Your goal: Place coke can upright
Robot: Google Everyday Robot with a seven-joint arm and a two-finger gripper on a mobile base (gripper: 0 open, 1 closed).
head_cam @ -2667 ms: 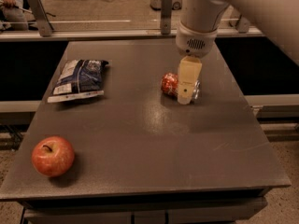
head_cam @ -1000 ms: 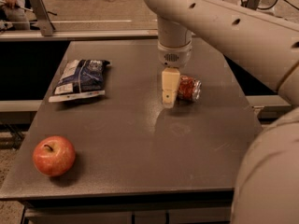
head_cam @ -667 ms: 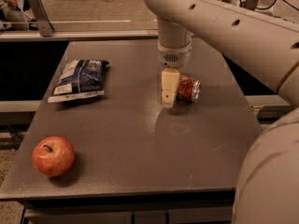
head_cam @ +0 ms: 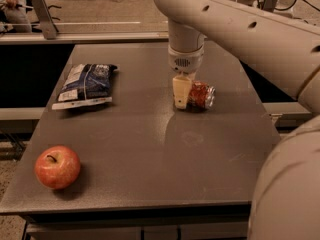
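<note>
The coke can (head_cam: 202, 95) is a small red can with a silver end. It lies on its side on the dark table (head_cam: 150, 154), right of centre towards the back, with its silver end pointing right. My gripper (head_cam: 184, 100) hangs from the big cream arm straight down onto the table. Its cream tip touches the can's left end. The part of the gripper behind the can is hidden.
A blue and white snack bag (head_cam: 85, 85) lies at the back left of the table. A red-yellow apple (head_cam: 57, 167) sits at the front left corner. My arm's bulk (head_cam: 285, 184) fills the right side of the view. A rail runs behind the table.
Since 2.7 s ago the arm has swung round: the can then lay behind the gripper tip and now lies right of it, though it has stayed in place. Over the last second only the gripper moved, closing.
</note>
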